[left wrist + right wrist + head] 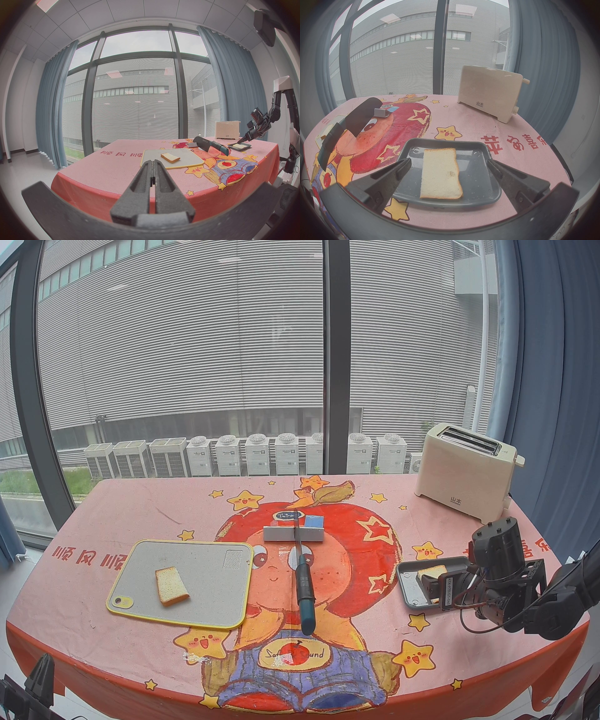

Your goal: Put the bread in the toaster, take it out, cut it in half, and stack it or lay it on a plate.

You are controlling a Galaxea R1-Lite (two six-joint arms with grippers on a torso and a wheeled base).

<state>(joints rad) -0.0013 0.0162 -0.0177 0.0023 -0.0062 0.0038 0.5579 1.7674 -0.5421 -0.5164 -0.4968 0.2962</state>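
your right gripper (448, 162) is spread wide and holds nothing. its two fingers stand low at the near end of the dark grey tray (476, 178), one toward each side of it. in that tray lies half a bread slice (440, 173), flat on the bottom. the cream toaster (465, 471) stands behind the tray, apart from it, slots facing up. on the grey cutting board (212, 584), toward the robot's left, rests another bread piece (171, 585). between board and tray the knife (304, 584) lies with its blade on a small knife rest (294, 532). your left gripper (153, 165) is closed tight and empty, off the table (81, 590) at its left corner.
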